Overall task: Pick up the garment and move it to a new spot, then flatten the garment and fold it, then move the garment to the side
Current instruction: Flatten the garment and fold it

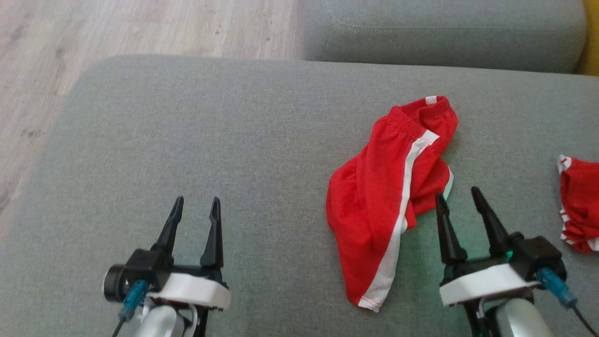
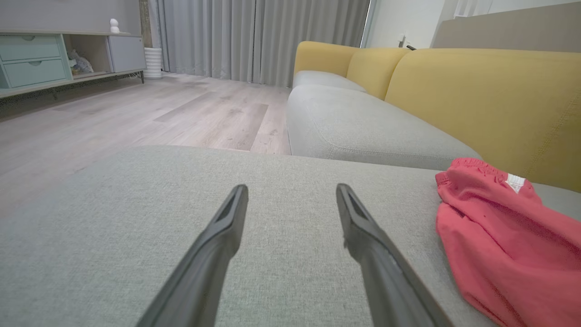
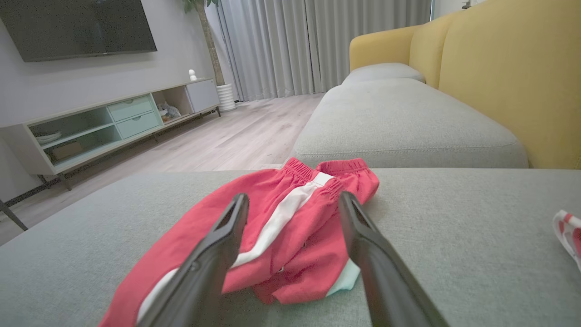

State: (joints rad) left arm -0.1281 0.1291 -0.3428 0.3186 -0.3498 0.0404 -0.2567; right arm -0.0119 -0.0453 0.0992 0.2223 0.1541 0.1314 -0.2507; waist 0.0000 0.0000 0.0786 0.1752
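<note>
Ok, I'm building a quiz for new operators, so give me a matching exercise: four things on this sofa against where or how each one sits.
Things:
1. red shorts
2. left gripper
3. right gripper
4. second red garment

Place or state:
a. open, over bare grey cushion
b. crumpled, white stripe showing
c. cut off at the head view's right edge
d. open, just beside the red shorts

Pairs: 1-b, 2-a, 3-d, 4-c

My left gripper (image 1: 197, 200) and right gripper (image 1: 457, 192) each carry two long, black, tapering fingers (image 1: 170, 224) on a black block (image 1: 140, 262), set on a white collar (image 1: 196, 291). Behind these are my pale silvery forearms (image 1: 159, 323). A blue plug (image 1: 133, 297) with a thin black cable (image 1: 581, 317) sits beside each wrist.
</note>
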